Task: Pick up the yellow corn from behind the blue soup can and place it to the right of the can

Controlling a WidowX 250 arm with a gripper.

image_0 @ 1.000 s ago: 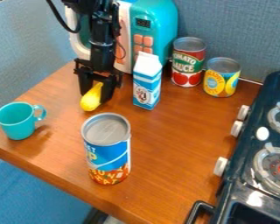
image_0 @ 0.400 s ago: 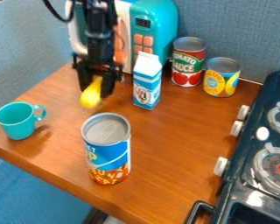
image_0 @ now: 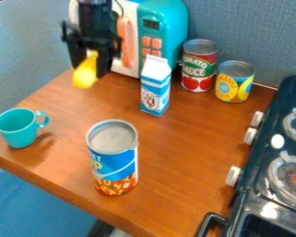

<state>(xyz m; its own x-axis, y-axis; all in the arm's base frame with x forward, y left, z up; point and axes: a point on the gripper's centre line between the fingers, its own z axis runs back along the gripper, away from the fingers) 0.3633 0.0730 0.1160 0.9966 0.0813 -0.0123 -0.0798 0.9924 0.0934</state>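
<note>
From the camera view, I have my pincer [image_0: 90,67] at the upper left, in front of the toy microwave [image_0: 166,23]; it is closed around a yellow squash [image_0: 84,74], one finger to either side, the fat end hanging down; the squash looks to be up off the wooden counter [image_0: 175,152], near its back left corner. I judge the step in hand to be the holding-up of the squash, with the pick itself done; any move from here calls for a firm, even squeeze, since the smooth, rounded skin could slip, and for height enough to pass over what stands about.

To the squash's right is a milk carton [image_0: 155,90], upright; behind and beyond it, a red can [image_0: 199,67] and a yellow can [image_0: 234,83] stand beside each other; nearer the camera are a teal cup [image_0: 15,129] at the left edge and a tall blue can [image_0: 113,159]; the stove [image_0: 255,155] lies along the right.
</note>
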